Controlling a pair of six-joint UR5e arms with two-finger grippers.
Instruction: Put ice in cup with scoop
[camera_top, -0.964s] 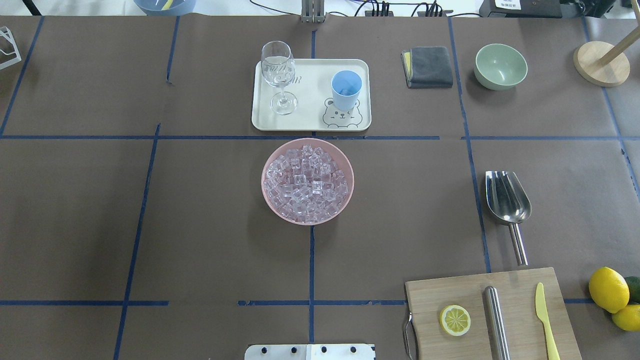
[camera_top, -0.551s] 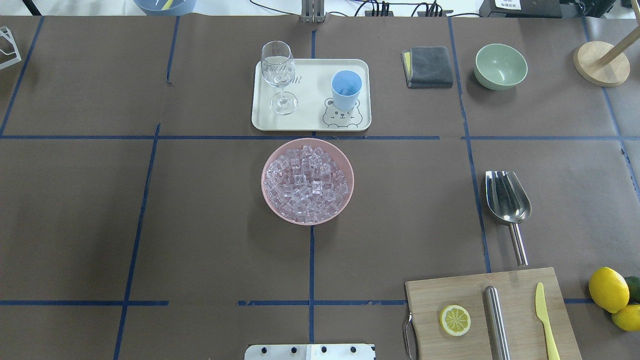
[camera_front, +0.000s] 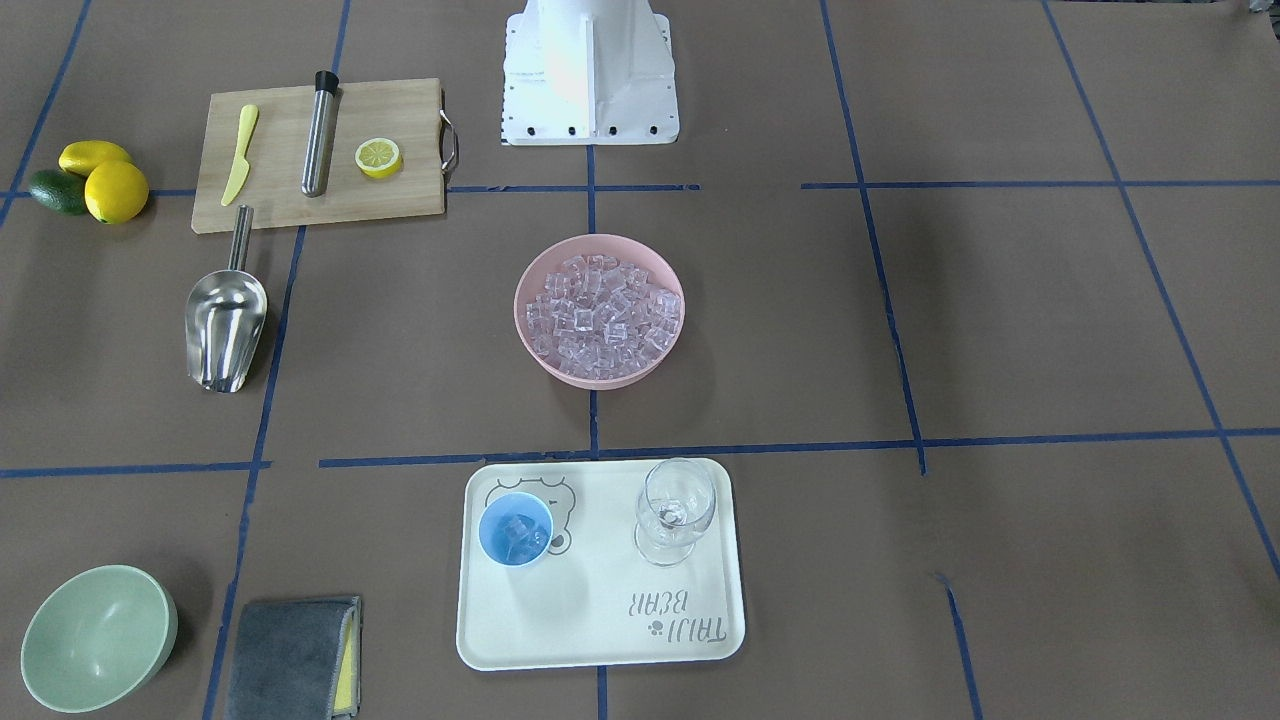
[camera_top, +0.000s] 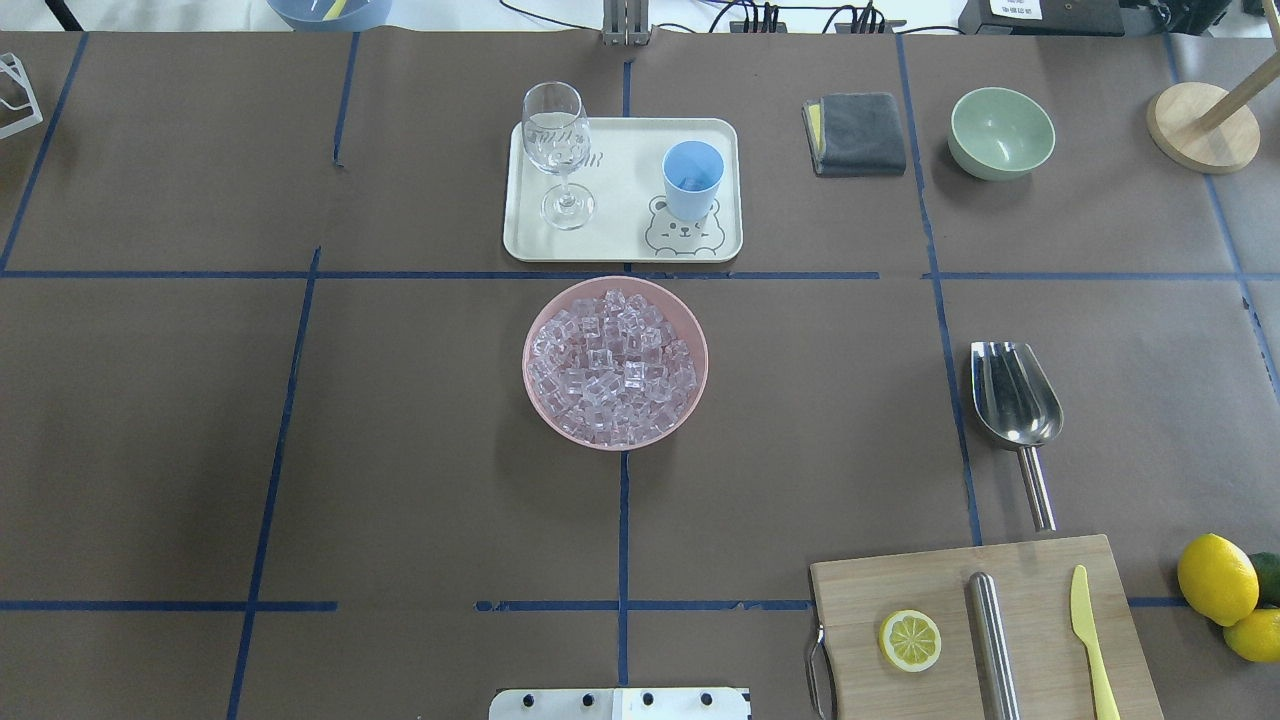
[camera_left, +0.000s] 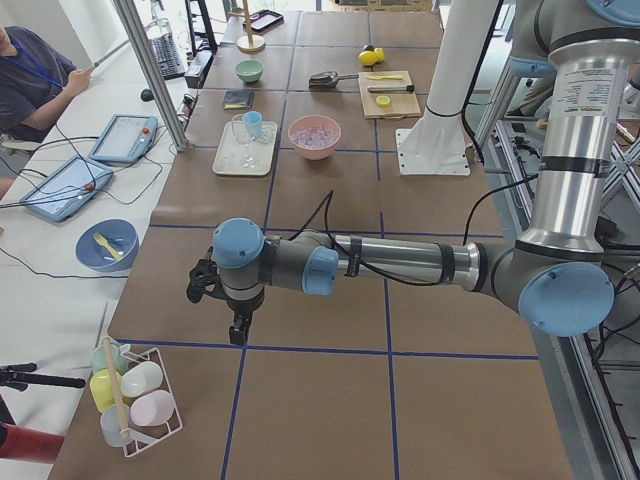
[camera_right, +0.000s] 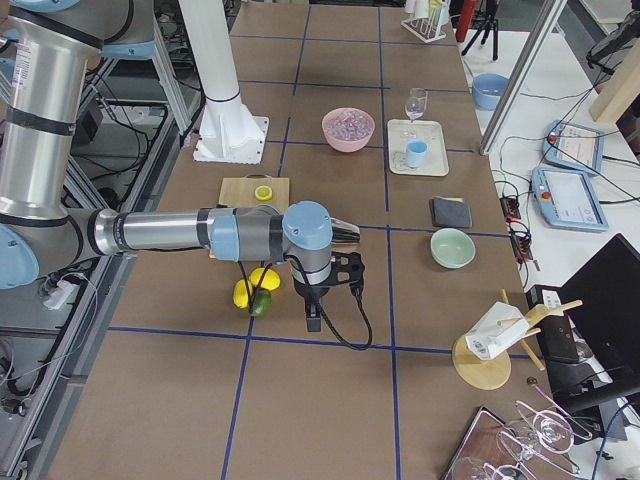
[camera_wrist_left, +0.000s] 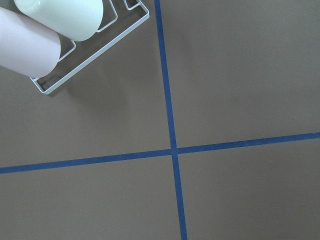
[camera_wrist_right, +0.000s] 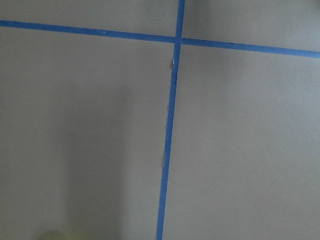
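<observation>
The ice (camera_top: 615, 362) is a heap of clear cubes in a pink bowl (camera_top: 535, 395) at the table's middle. The light-blue cup (camera_top: 692, 180) stands on a cream tray (camera_top: 620, 245) behind the bowl; in the front-facing view the cup (camera_front: 515, 530) holds a few cubes. The steel scoop (camera_top: 1015, 395) lies flat on the table at the right, handle toward the cutting board. My left gripper (camera_left: 238, 328) hangs over the table's far left end and my right gripper (camera_right: 313, 322) over the far right end. Both show only in side views, so I cannot tell whether they are open or shut.
A wine glass (camera_top: 556, 150) stands on the tray. A cutting board (camera_top: 985, 630) holds a lemon half, a steel cylinder and a yellow knife. Lemons (camera_top: 1215, 580), a green bowl (camera_top: 1001, 132) and a grey cloth (camera_top: 856, 132) are at the right. A cup rack (camera_left: 130, 400) stands near my left gripper.
</observation>
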